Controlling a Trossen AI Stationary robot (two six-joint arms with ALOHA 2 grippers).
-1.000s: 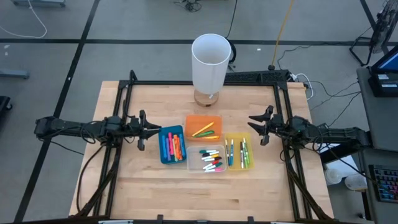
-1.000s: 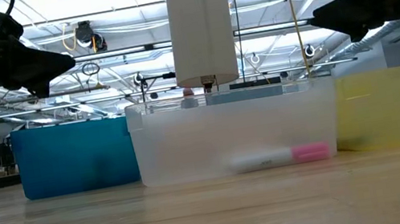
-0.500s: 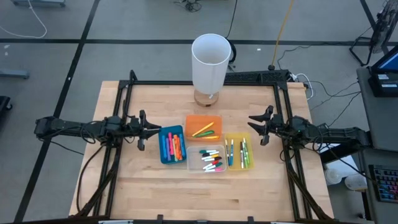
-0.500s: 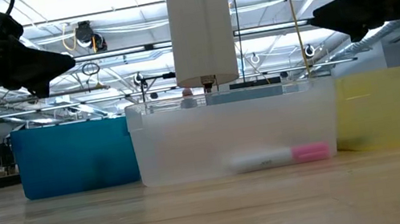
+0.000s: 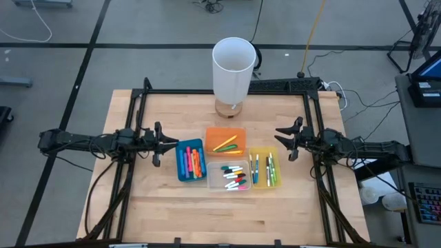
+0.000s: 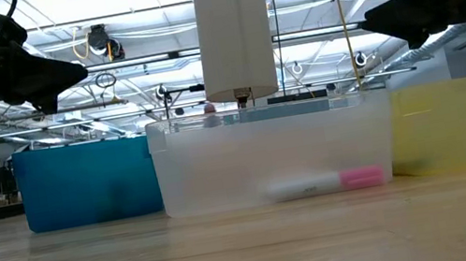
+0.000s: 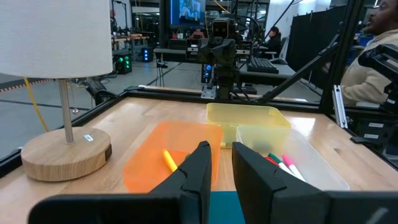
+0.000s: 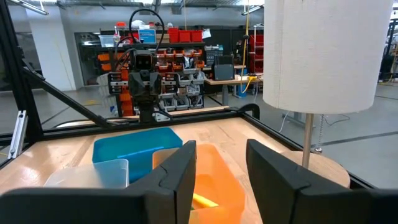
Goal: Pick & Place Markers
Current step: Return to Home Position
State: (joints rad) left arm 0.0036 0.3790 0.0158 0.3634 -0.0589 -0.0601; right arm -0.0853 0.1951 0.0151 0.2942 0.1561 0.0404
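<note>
Left pincer (image 5: 162,145) and right pincer (image 5: 284,142) hang either side of the orange bin (image 5: 212,135), fingers parted, holding nothing. Markers (image 5: 234,178) lie in that bin and the bins (image 5: 191,178) beside it. Risk: a wide homing swing could clip the lamp (image 5: 233,65) behind the orange bin and topple it.

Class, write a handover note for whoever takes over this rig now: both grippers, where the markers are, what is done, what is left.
Left gripper: open, empty, at the left side of the table, beside the blue bin.
Right gripper: open, empty, at the right side beside the yellow bin.
Markers: pink and orange markers in the blue bin; yellow and green markers in the orange bin; white markers with coloured caps in the clear bin; green and blue markers in the yellow bin.
Done: no loose marker shows on the table.
Left: probably no sorting, only parking both arms.
</note>
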